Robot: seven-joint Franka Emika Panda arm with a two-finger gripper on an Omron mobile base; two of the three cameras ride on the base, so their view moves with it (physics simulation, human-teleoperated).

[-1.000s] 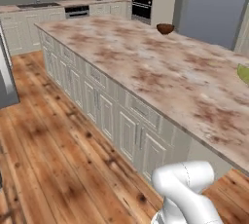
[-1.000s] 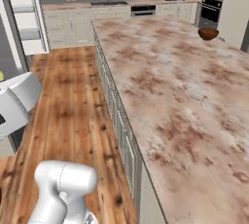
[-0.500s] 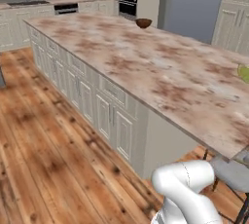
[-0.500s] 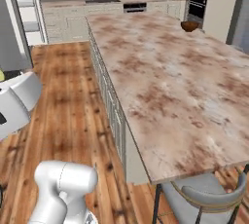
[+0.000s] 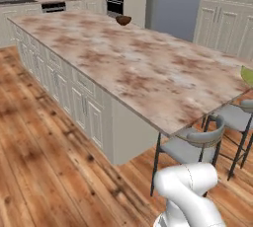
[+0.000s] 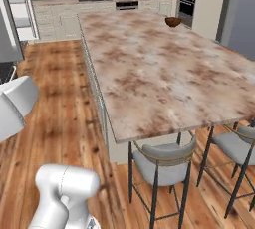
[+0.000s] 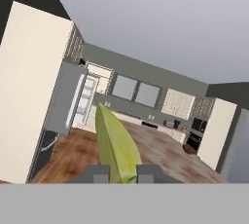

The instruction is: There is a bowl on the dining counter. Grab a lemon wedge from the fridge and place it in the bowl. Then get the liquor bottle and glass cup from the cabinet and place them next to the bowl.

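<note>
Two tool [image 7: 122,173] fingers [image 7: 98,173] snug on lemon wedge [image 7: 115,146] — nearly closed

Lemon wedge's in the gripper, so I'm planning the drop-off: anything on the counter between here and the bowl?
Nothing visible. The counter is bare stone up to the bowl at its far end; stools line the near edge.

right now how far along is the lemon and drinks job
Early. Done: the lemon wedge is out of the fridge, whose door hangs open, and sits clamped in the gripper, jaws shut on it. In hand: carrying it along the dining counter. Left: dropping it in the bowl at the far end, then bottle and cup.
</note>
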